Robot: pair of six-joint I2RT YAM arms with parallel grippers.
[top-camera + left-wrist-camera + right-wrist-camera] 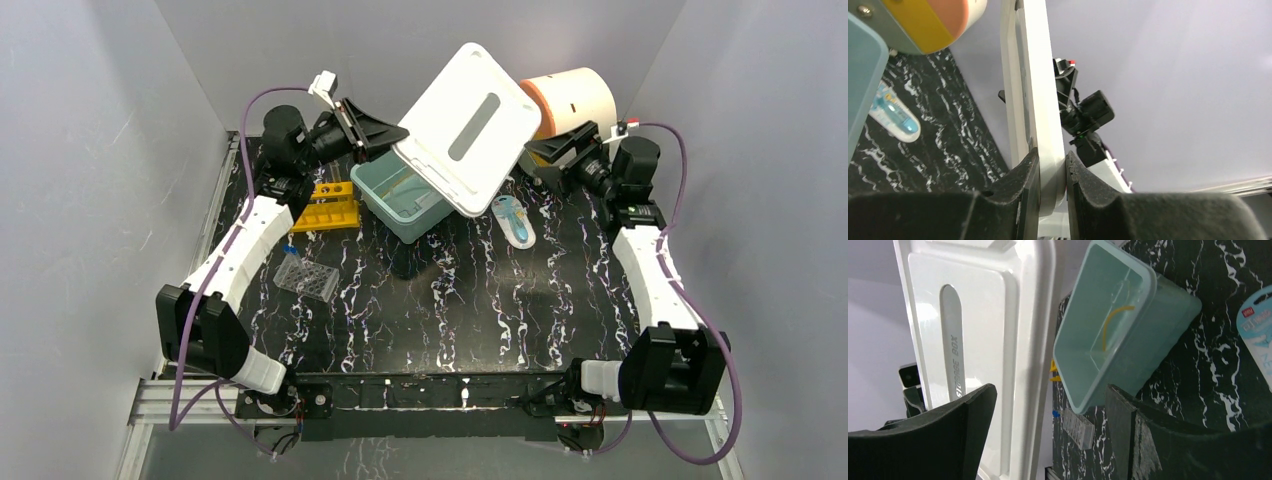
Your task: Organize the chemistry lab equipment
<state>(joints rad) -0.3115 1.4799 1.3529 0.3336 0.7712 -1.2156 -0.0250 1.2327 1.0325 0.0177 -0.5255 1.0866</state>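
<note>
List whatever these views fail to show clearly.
1. Top view: the white lid covers part of the teal box. The right wrist view shows only a yellow curved strand inside.
2. Top view: the left arm hides one end of the yellow tube rack.
3. Top view: the lid hides part of the orange-and-white cylinder. The left wrist view crops it.
4. The blue packet has print too small to read in the top view, and the right wrist view cuts it off.
</note>
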